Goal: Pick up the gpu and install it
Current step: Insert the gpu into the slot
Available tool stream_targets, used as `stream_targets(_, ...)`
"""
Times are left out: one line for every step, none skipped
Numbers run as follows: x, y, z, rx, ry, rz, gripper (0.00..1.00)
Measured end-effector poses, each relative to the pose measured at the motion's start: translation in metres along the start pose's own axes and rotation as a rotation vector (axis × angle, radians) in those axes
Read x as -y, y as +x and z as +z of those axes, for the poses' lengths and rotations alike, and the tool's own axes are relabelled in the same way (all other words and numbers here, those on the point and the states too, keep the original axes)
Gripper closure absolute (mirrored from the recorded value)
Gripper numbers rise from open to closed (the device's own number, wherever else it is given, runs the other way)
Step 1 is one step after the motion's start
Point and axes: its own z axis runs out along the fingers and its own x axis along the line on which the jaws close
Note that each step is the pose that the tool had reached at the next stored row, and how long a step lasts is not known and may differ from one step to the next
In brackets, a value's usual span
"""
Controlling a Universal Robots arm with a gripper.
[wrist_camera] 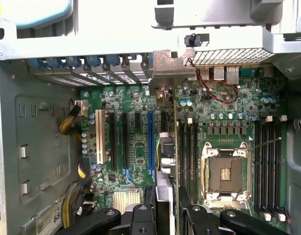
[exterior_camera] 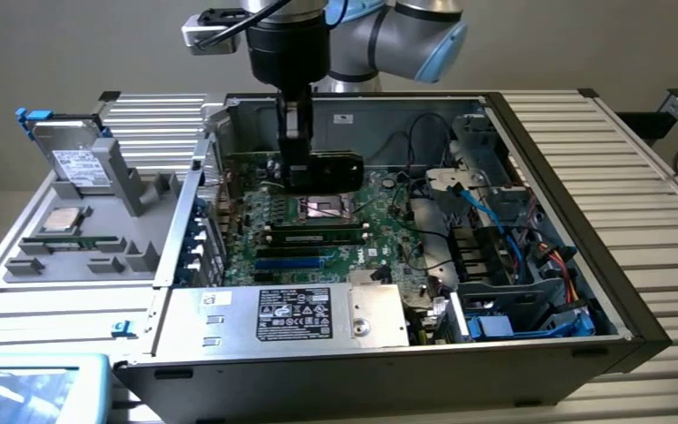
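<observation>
My gripper (exterior_camera: 300, 170) hangs inside the open computer case (exterior_camera: 551, 168), shut on the gpu (exterior_camera: 329, 170). The card's black cooler faces the exterior camera, and it hovers just above the green motherboard (exterior_camera: 369, 216), beside the CPU socket (exterior_camera: 325, 208). In the wrist view the gpu (wrist_camera: 166, 147) shows edge-on between my fingers (wrist_camera: 149, 215). Its silver end bracket (wrist_camera: 167, 63) points toward the case's rear slot openings. The card lies between the blue expansion slot (wrist_camera: 150, 142) and the CPU socket (wrist_camera: 227, 171). I cannot tell whether it touches the board.
A grey parts tray (exterior_camera: 139, 199) on the exterior view's left holds a silver hard drive (exterior_camera: 80, 163), a CPU (exterior_camera: 59, 221) and a RAM stick (exterior_camera: 80, 240). The power supply (exterior_camera: 297, 314) fills the case's near side. Blue and orange cables (exterior_camera: 516, 238) crowd the right.
</observation>
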Motion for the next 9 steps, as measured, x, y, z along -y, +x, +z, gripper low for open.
stream_targets(-0.0018, 0.0000, 0.0006, 0.0002, 0.0003, -0.002, 0.71)
stream_targets(-0.0033, 0.0000, 0.0011, 0.0003, 0.0004, -0.005, 0.71)
stream_targets(-0.0043, -0.0001, 0.0019, 0.0006, 0.0007, -0.008, 0.71)
stream_targets(-0.0046, 0.0000, 0.0028, 0.0008, 0.0010, -0.011, 0.71)
stream_targets(-0.0047, 0.0003, 0.0039, 0.0008, 0.0012, -0.014, 0.71)
stream_targets(-0.0048, 0.0008, 0.0051, 0.0010, 0.0014, -0.018, 0.71)
stream_targets(-0.0049, 0.0018, 0.0061, 0.0013, 0.0016, -0.021, 0.71)
stream_targets(-0.0049, 0.0030, 0.0072, 0.0024, 0.0018, -0.024, 0.71)
stream_targets(-0.0049, 0.0044, 0.0081, 0.0039, 0.0020, -0.026, 0.71)
